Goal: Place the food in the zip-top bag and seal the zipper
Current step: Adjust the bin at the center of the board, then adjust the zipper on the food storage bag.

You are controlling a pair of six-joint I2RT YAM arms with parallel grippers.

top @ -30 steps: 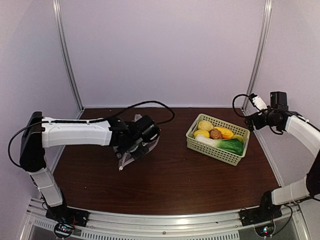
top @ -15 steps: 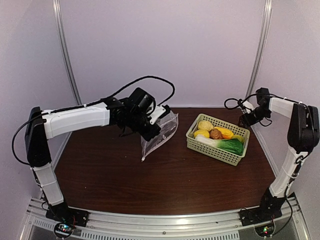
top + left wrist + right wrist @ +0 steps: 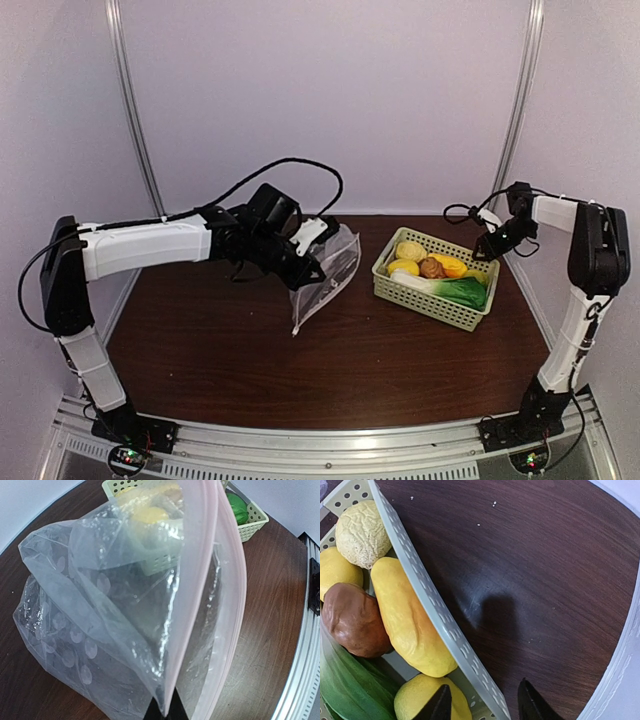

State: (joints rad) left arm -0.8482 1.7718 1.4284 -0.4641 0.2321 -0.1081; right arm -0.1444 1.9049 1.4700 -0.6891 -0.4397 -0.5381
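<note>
The zip-top bag is a clear dotted bag hanging off the table from my left gripper. In the left wrist view that gripper is shut on one lip of the bag, and the pinkish zipper gapes apart. The food lies in a pale green basket: a bumpy potato, a brown piece, a long yellow piece, a lemon and a green vegetable. My right gripper is open, its jaws straddling the basket's rim without touching it.
The basket stands at the back right of the dark wooden table. Metal frame posts and pale walls close the back and sides. The right arm's cable loops near the basket's far corner.
My left gripper lifted the bag off the table and carried it right, toward the basket. The right arm swung in from the right to the basket's far corner, its jaws narrowing.
</note>
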